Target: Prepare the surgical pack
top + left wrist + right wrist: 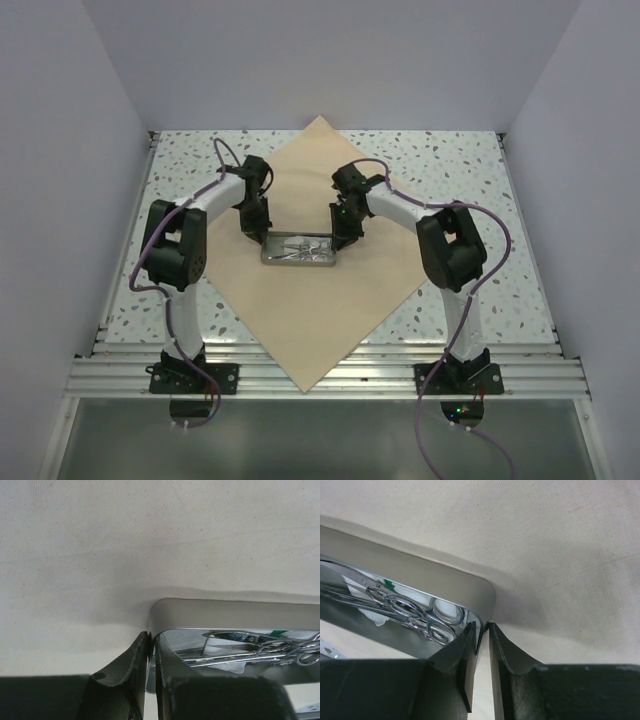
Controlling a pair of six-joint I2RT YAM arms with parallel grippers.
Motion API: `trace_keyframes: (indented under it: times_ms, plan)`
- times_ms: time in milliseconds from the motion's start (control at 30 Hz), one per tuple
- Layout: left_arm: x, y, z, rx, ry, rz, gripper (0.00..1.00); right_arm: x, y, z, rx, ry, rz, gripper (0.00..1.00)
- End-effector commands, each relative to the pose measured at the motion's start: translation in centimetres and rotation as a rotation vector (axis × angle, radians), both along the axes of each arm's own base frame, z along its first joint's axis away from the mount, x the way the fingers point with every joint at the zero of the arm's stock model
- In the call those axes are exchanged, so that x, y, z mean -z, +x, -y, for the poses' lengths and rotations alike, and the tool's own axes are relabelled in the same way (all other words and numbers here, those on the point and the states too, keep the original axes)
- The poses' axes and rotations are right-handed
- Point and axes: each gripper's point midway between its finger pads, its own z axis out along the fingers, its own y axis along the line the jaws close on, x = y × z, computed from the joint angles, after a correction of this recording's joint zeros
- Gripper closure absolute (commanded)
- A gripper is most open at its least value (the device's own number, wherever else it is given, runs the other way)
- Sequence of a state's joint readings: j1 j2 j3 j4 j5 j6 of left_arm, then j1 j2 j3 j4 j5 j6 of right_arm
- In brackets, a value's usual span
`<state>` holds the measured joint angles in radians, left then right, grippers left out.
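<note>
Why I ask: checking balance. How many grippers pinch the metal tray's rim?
2. The left gripper pinches the metal tray's left end, the right gripper its right end.

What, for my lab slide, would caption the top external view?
Left gripper and right gripper pinch opposite ends of a shiny rectangular metal tray on the big beige-tan cloth wrap spread diamond-wise.

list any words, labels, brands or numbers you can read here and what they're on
None can be read. The tan wrap is plain; the metal tray and the scissors in it show no markings. A green scrap in the tray is too blurred to tell.
</note>
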<state>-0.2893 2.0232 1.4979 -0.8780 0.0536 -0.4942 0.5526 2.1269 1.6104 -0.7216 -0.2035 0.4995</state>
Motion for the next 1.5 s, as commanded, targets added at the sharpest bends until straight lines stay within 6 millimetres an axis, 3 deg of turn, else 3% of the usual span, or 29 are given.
trace_keyframes:
  times_ms: [0,367,533,633,767,933,1100,1267,1467]
  plan:
    - [-0.9,1.6,0.7,0.003,-0.022,0.043,0.87,-0.6,0.1,-1.4,-0.002,0.055,0.002,0.80]
    - [-0.7,1.2,0.7,0.007,-0.029,0.036,0.87,-0.5,0.2,-1.1,-0.008,0.037,0.000,0.78]
    - [-0.7,0.9,0.4,0.012,-0.021,0.036,0.73,-0.5,0.3,-1.1,-0.020,0.031,0.009,0.73]
    - [-1.0,1.0,0.3,0.011,-0.017,0.043,0.66,-0.6,0.4,-0.9,-0.017,0.022,0.007,0.66]
    - [-1.9,1.5,0.0,0.005,-0.019,0.075,0.54,-2.0,0.8,-0.5,-0.011,0.009,0.047,0.45]
    - [-2.6,1.6,0.3,0.037,-0.042,0.100,0.49,-3.3,1.0,0.4,-0.012,-0.033,0.077,0.34]
    - [-1.2,1.2,1.3,0.068,-0.095,0.081,0.52,-2.8,0.5,1.3,-0.018,-0.069,0.063,0.34]
    - [-0.5,1.2,2.7,0.091,-0.159,0.074,0.64,-2.1,0.0,1.5,0.000,-0.061,0.035,0.39]
    - [-1.1,1.8,4.3,0.101,-0.217,0.090,0.70,-1.7,-0.2,1.4,0.011,-0.031,0.010,0.64]
